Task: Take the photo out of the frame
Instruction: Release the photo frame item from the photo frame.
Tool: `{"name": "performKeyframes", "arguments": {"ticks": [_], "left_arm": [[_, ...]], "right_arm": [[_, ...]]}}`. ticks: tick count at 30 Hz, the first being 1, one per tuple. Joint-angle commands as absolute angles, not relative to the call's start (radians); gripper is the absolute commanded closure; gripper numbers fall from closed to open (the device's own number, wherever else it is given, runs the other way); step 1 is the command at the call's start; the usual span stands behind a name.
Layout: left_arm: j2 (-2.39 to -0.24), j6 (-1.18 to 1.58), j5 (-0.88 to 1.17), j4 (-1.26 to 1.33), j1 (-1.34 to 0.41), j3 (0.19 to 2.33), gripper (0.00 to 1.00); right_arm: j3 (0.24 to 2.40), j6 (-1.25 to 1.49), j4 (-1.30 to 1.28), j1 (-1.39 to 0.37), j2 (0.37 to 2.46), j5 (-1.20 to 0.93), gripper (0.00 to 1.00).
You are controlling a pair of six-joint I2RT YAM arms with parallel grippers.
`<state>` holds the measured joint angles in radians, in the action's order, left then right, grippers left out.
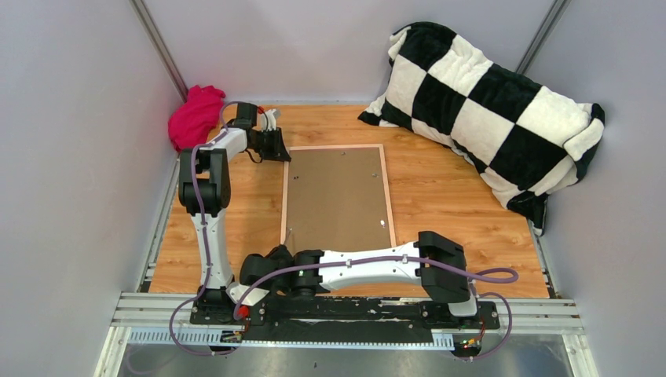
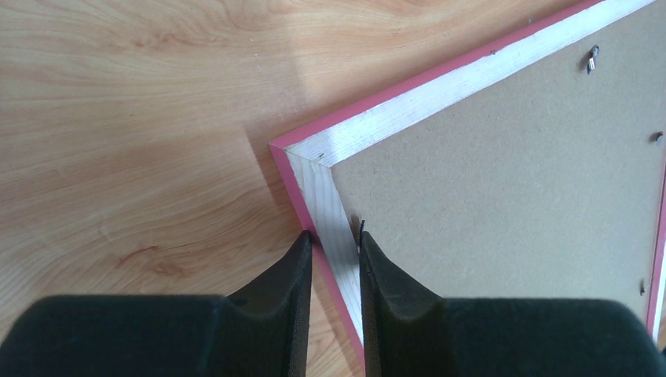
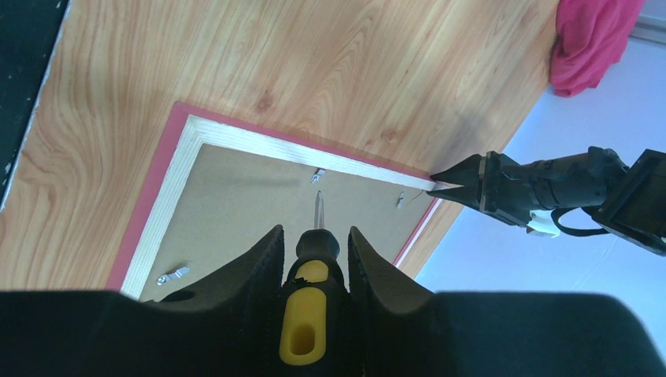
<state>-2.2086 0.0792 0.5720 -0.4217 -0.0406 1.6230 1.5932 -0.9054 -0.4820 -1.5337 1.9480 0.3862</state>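
Observation:
The frame [image 1: 387, 196] lies face down in the middle of the table, its pink border around a brown backing board [image 1: 338, 196]. The photo is hidden under the board. My left gripper [image 1: 276, 147] is at the frame's far left corner. In the left wrist view it [image 2: 334, 239] is shut on the frame's pale wooden rail [image 2: 408, 102]. My right gripper [image 1: 276, 255] is over the near left corner, shut on a yellow and black screwdriver [image 3: 306, 314] whose shaft points across the board [image 3: 259, 212]. The left gripper [image 3: 448, 184] also shows in the right wrist view.
Small metal clips [image 3: 173, 275] [image 2: 590, 56] hold the board's edges. A magenta cloth [image 1: 196, 116] lies at the back left corner. A black and white checkered blanket [image 1: 487, 102] fills the back right. Grey walls close in on three sides.

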Motion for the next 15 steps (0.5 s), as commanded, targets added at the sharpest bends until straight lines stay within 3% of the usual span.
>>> {"name": "performKeyframes", "arguments": {"ticks": [1,15], "left_arm": [[-2.256,0.063,0.562,-0.461,-0.044,1.578,1.0],[-2.259,0.055,0.59,-0.462,-0.044,1.58,1.0]], "right_arm": [[1.567,-0.854,-0.426,-1.551,1.944,0.458,1.0],[1.52,-0.872,-0.348,-1.549,1.95,0.515,1.0]]}}
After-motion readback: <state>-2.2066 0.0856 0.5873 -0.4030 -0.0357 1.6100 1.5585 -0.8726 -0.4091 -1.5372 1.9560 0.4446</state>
